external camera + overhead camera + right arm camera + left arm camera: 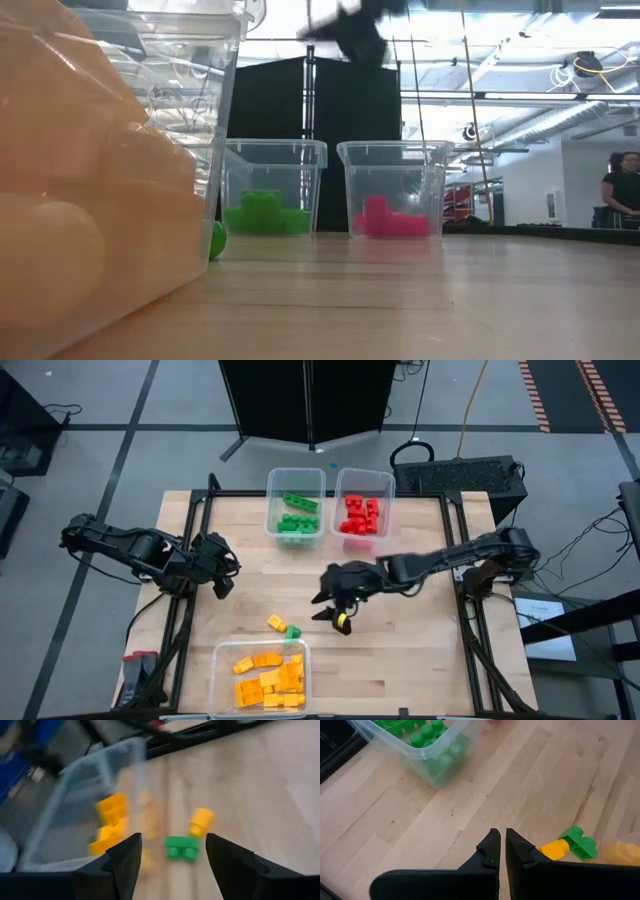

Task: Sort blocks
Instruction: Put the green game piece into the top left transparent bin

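Two loose blocks lie on the wooden table [420, 660]: a yellow one [276, 622] [202, 821] and a green one [294, 630] [182, 847], side by side just beyond the near tub. My right gripper [335, 618] [172, 838] hangs open above the table, just right of them, pointing at them with nothing between its fingers. A small yellow spot [342, 623] shows on its body; what it is cannot be told. My left gripper [222, 572] [502, 845] waits shut and empty over the table's left part.
Three clear tubs stand on the table: green blocks at the far middle [295, 508] [272, 190], red blocks beside it [363, 510] [395, 190], yellow blocks at the near edge [260, 678] [107, 820]. A person [620, 190] stands in the room behind.
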